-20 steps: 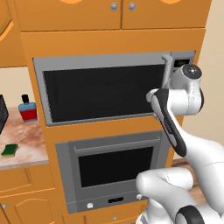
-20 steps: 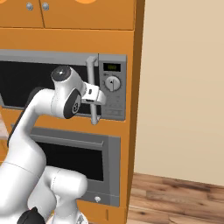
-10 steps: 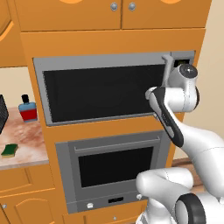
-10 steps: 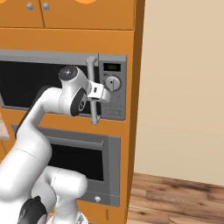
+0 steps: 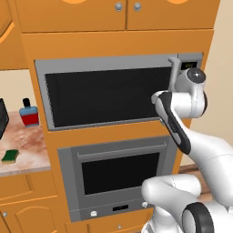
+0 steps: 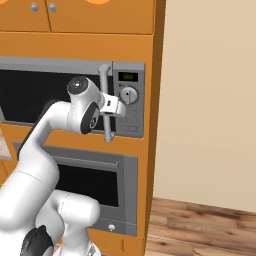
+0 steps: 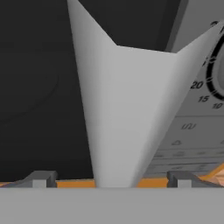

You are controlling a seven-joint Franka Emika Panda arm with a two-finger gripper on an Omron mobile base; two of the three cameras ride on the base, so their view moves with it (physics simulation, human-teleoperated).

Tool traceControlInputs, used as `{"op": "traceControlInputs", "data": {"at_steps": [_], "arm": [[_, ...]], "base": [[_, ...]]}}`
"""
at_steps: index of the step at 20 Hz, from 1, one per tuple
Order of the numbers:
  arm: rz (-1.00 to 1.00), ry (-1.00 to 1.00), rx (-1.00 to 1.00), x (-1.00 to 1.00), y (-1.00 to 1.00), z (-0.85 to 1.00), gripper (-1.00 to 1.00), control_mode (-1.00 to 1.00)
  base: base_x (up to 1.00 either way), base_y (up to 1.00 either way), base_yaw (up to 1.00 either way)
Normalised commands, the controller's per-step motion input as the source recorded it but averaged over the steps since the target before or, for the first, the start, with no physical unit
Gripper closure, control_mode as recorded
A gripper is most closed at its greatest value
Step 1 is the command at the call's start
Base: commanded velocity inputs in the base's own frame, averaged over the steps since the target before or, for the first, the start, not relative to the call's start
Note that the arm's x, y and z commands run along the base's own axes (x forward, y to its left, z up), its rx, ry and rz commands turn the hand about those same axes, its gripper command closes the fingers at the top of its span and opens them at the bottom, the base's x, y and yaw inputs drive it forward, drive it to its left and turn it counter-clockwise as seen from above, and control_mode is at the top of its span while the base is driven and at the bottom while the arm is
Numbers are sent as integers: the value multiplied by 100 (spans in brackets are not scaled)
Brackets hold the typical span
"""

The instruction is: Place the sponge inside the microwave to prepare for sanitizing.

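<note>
Straddling the microwave's handle (image 6: pixel 105 102), the gripper (image 6: pixel 111 106) has its jaws spread wide, one finger on each side of the grey vertical bar, and nothing is pinched. In the hand view the two dark fingertips (image 7: pixel 40 179) stand far apart at the bottom, with the pale bar rising between them; whether either pad touches the bar cannot be told. From the left base view the hand sits against the right end of the microwave (image 5: pixel 104 95), its wrist covering the lower part of the handle beside the panel with the dial (image 6: pixel 128 94) and small display (image 6: pixel 127 77).

The microwave's dark glass door is shut, flush in its grey frame, set into the orange cabinet above the oven (image 5: pixel 118 175).

The sponge (image 5: pixel 9 156) is a small flat block, dark green on top with a yellow edge below. It lies flat on the speckled counter (image 5: pixel 27 150) at the far left of the left base view, lower than the microwave and well apart from the gripper, which is across the whole width of the door from it. A blue-and-red bottle (image 5: pixel 29 113) with a black cap stands upright farther back on the same counter.
</note>
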Motion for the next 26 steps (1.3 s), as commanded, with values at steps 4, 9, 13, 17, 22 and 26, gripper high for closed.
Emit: {"op": "traceControlInputs", "data": {"at_steps": [4, 9, 13, 17, 22, 26], "arm": [[0, -2, 0, 53, -8, -14, -100, -100], [-3, -9, -3, 73, -1, -27, -100, -100], [-1, -7, 0, 59, -1, -15, -100, -100], [0, -9, 0, 34, 0, -6, 100, -100], [0, -22, 0, 27, 0, -2, 100, -100], [1, -36, -1, 16, -2, -10, 100, -100]], "base": [[0, 0, 0], [0, 0, 0], [0, 0, 0], [0, 0, 0], [0, 0, 0], [0, 0, 0]]}}
